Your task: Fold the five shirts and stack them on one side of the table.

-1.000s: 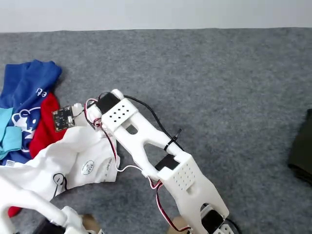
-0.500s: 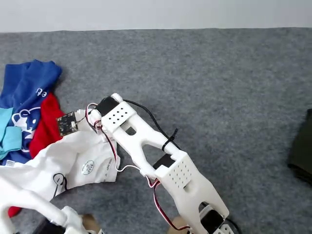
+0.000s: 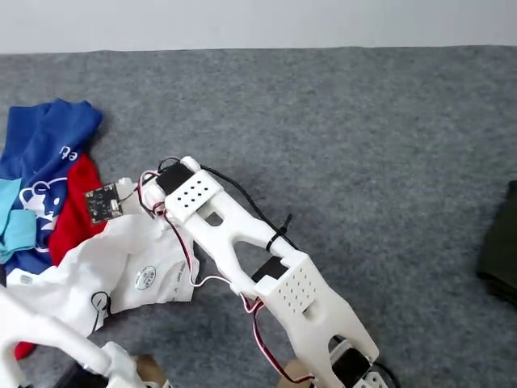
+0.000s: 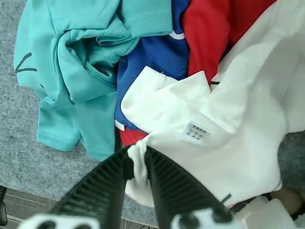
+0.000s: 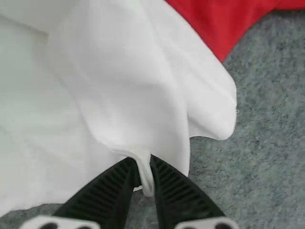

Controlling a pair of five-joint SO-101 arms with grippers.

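Jaws on both arms hold the white shirt: the left jaws are pinched narrow on one of its edges, and the right jaws grip a fold of it close to where it overlaps the red shirt. Seen from above, the white shirt lies crumpled at the left of the grey tabletop, draped partly over the red shirt, with the blue shirt and the teal shirt heaped just beside them. Well apart, a dark garment sits at the tabletop's right edge.
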